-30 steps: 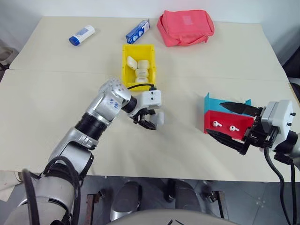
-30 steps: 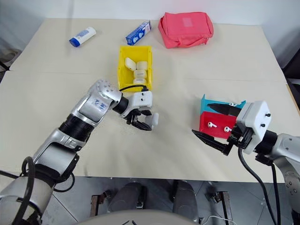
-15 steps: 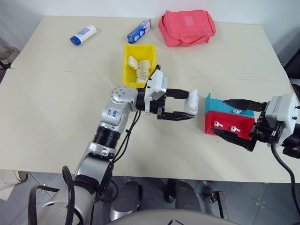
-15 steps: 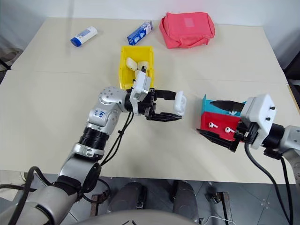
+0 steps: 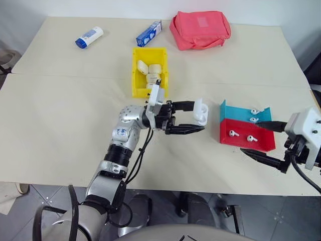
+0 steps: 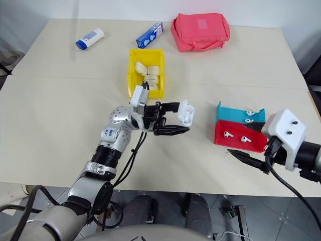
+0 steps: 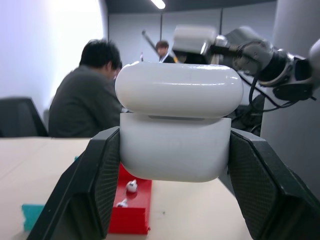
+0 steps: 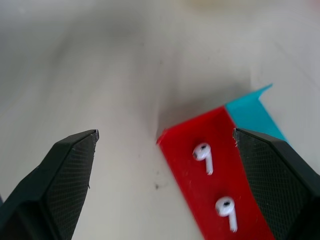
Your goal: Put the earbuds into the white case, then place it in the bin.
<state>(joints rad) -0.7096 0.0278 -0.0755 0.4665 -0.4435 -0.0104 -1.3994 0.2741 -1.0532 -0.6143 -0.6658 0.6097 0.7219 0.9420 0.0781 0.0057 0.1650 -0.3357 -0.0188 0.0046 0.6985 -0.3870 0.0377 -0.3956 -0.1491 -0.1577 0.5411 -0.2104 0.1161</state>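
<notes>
Holding: the left gripper is clamped on the white case, one black finger on each narrow end, as the left wrist view shows.
Left arm pose: forearm rising from the near table edge, wrist bent so the gripper points sideways toward the robot's right, about level and above the table.
White case: raised clear of the tabletop between the bin and the red tray; its lid stands wide open, the empty earbud wells showing.
Right gripper: its two black fingers stand wide apart with nothing between them, one over the far edge of the red tray, the other just above the table at the tray's near side.
Right arm pose: reaching in from the right edge, gripper aimed toward the robot's left and tilted down at the trays.
Earbuds: two lie side by side in the red tray, stems pointing toward the right; two more rest in the teal tray just behind it.
Bin: yellow, open-topped, standing behind the left wrist, holding several cream-tinted cases.
Far table: a white and blue tube, a blue box and a pink pouch lie along the back.
Background: in the left wrist view a seated person shows beyond the case.
</notes>
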